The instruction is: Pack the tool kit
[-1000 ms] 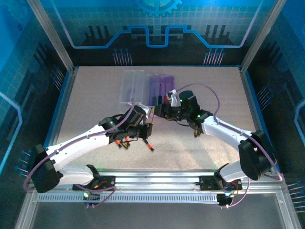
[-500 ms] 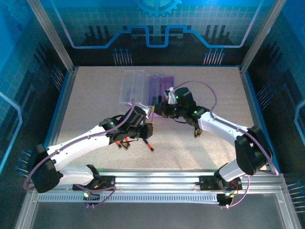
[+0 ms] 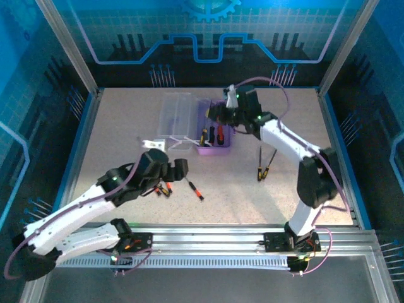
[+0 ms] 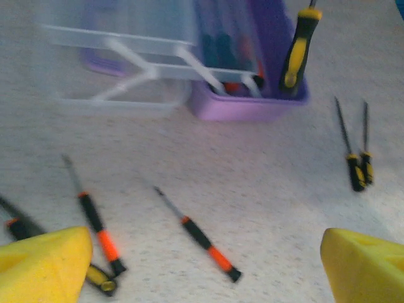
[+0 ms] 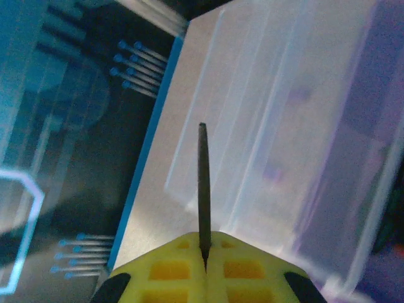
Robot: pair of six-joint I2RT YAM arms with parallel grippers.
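The right gripper [image 3: 219,113], clamped on a screwdriver [image 5: 202,183] by its shaft, holds it near upright above the purple case [image 3: 213,151] far across the desk [image 3: 126,136] — the left gripper [image 3: 179,169], spread wide, is nearer the loose screwdrivers [image 4: 203,238] lying slantwise just ahead.

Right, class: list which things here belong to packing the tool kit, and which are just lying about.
Belongs: purple case, clear lid, screwdrivers in the case, held screwdriver in right claw, loose pair, loose orange-handled screwdrivers.
Just there: table, blue backdrop, metal rail.
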